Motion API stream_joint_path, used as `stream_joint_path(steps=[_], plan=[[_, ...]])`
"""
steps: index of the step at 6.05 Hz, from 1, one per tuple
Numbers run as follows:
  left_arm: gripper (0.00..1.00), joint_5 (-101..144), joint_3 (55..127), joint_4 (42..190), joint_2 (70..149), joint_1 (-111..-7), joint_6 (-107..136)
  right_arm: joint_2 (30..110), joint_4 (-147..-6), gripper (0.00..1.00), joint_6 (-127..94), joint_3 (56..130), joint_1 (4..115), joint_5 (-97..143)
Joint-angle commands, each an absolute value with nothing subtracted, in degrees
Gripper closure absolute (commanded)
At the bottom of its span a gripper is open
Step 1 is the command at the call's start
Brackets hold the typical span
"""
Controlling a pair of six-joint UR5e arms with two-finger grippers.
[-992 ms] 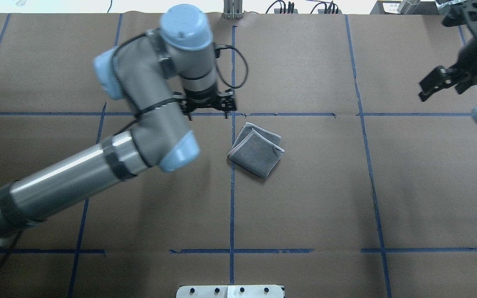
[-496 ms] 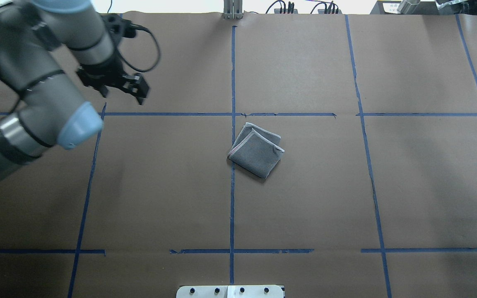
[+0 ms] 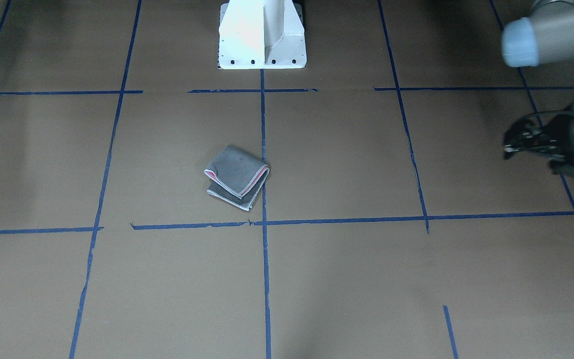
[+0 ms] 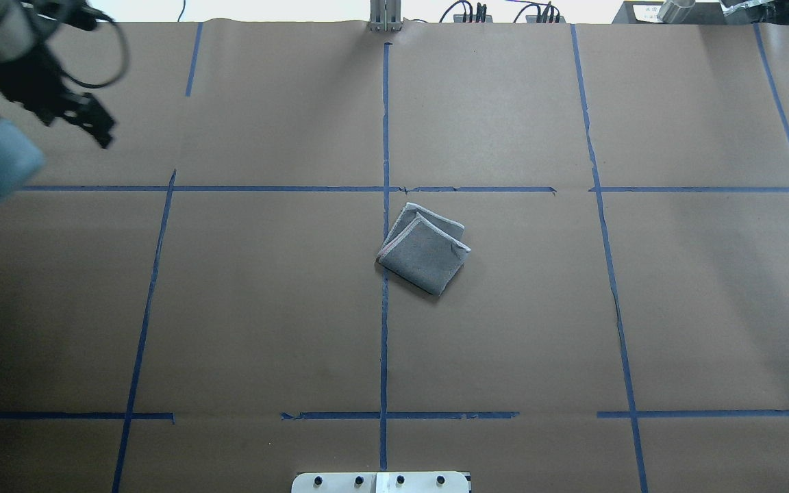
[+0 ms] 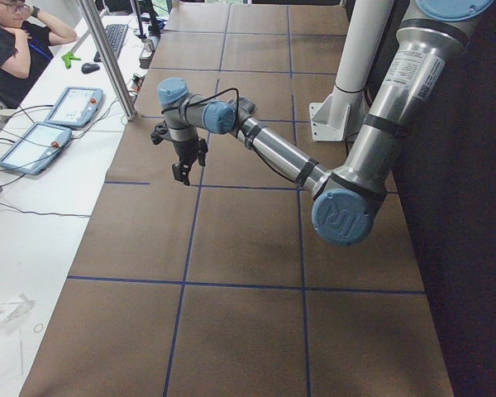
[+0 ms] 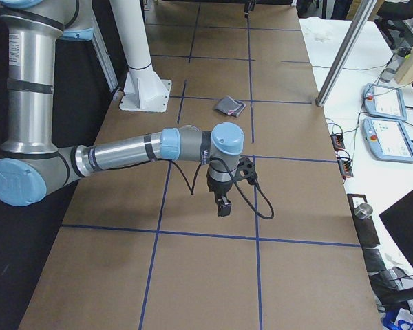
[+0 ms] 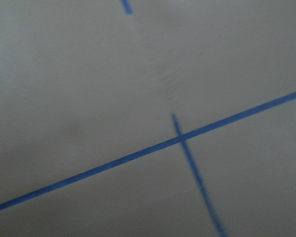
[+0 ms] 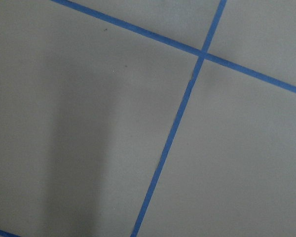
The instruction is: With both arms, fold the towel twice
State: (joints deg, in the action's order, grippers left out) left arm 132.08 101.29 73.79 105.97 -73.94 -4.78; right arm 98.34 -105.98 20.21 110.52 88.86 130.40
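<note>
The towel (image 4: 424,250) lies folded into a small square near the table's middle, grey face up with pale edging. The front-facing view (image 3: 237,177) shows pink-red between its layers, and it is small and far off in the exterior right view (image 6: 229,104). My left gripper (image 4: 90,123) is open and empty, high at the far left corner, well away from the towel; it also shows in the front-facing view (image 3: 513,144). My right gripper (image 6: 222,205) shows only in the exterior right view, hanging over bare table, and I cannot tell whether it is open or shut.
The white pedestal base (image 3: 262,37) stands at the robot's edge. Blue tape lines (image 4: 384,137) grid the brown table cover. A metal post (image 5: 107,58), control tablets (image 5: 74,106) and a seated operator (image 5: 8,45) are beside the table's far side.
My left arm has swung away from beside the towel to the far left corner. My right arm has left the overhead view. The towel has not moved.
</note>
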Motion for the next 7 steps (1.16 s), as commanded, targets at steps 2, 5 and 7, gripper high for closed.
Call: stream_joint_path(steps=[2,5,7], plan=[[0.0,134.9,101.0,74.9,92.8,-84.9,-16.1,100.6,-105.8,0.01,19.1,109.7,89.9,130.7],[0.0,134.5,99.8,79.7,86.9,-85.4,-15.6,100.4,-105.9,0.0,16.8,109.5,90.4,130.9],[0.0,133.7,101.9,79.6,86.1,-85.8,-14.7,100.4,-105.8,0.0,16.8,109.5,90.4,131.0]])
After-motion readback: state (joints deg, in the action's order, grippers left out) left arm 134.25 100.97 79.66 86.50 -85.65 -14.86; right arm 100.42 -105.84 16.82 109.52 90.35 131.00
